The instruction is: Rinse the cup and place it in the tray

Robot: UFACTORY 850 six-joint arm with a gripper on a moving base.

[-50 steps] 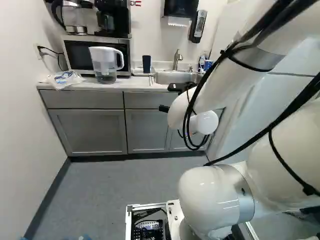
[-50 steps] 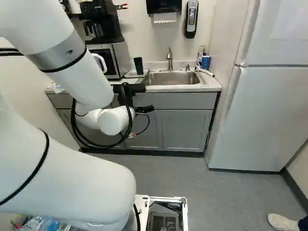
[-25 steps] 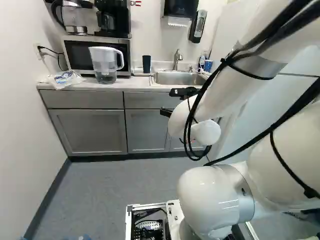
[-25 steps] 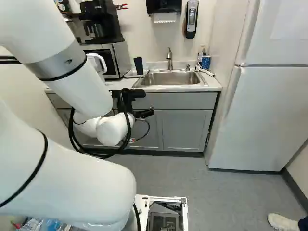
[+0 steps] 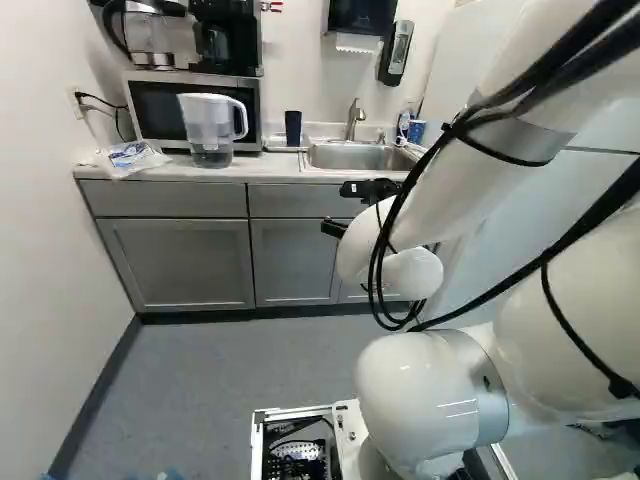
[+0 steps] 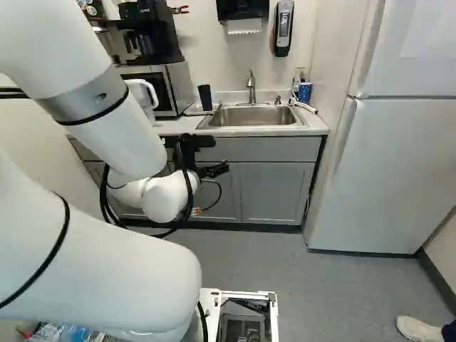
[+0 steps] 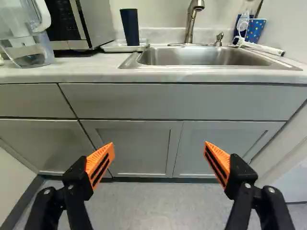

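The sink [image 7: 204,57] looks like brushed metal, the cabinets [image 7: 129,146] matt.

The cup [image 7: 129,27] stands on the tray [image 7: 116,48], between microwave [image 5: 162,108] and sink [image 7: 201,56]; the jug [image 5: 207,122] before the microwave, tap [image 7: 190,23] behind the sink.

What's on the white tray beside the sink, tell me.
The dark cup stands on the tray; the patch beneath its base is covered, so cannot be seen.

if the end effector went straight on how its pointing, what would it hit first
Probably the grey cabinet front below the sink, though depth leaves it unclear whether at the doors or the panel above them.
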